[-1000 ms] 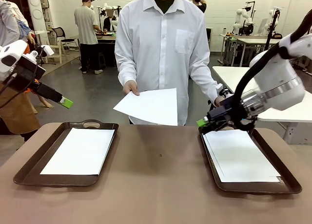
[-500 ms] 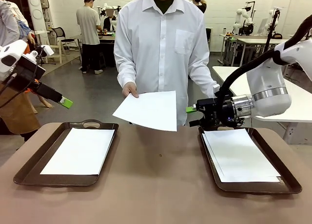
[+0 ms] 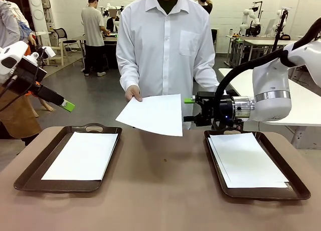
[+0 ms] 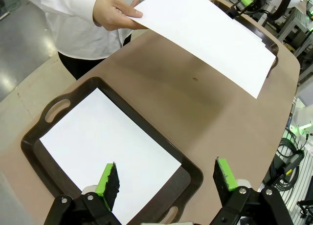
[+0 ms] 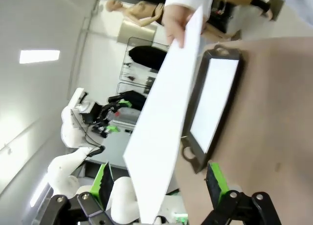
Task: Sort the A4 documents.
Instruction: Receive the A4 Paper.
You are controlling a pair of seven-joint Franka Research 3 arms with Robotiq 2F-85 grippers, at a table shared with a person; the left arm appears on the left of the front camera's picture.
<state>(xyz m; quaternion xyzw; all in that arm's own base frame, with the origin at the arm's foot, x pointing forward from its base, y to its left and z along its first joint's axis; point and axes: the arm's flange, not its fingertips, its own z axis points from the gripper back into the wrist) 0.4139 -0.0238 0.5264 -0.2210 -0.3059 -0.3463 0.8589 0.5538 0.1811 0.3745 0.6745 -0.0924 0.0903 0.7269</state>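
Note:
A person's hand [image 3: 133,93] holds one A4 document [image 3: 153,113] out above the table's far edge; that held document [image 4: 205,34] slopes over the table in the left wrist view. My right gripper [image 3: 190,111] is level, open, pointing at the sheet's right edge. In the right wrist view the held document [image 5: 166,122] stands edge-on between the wide-apart fingers of my right gripper [image 5: 159,182]. My left gripper [image 3: 66,106] hangs open, high at the left; in its wrist view the left gripper [image 4: 166,181] is above the left tray's document [image 4: 105,146].
Two dark brown handled trays lie on the brown table: the left tray [image 3: 30,176] with a white sheet [image 3: 83,155], the right tray [image 3: 297,192] with a stack of white sheets [image 3: 246,160]. The person stands at the far side.
My right gripper has risen off the right tray's far end and swung left, turning level, up to the held sheet's right edge. The left arm has stayed put.

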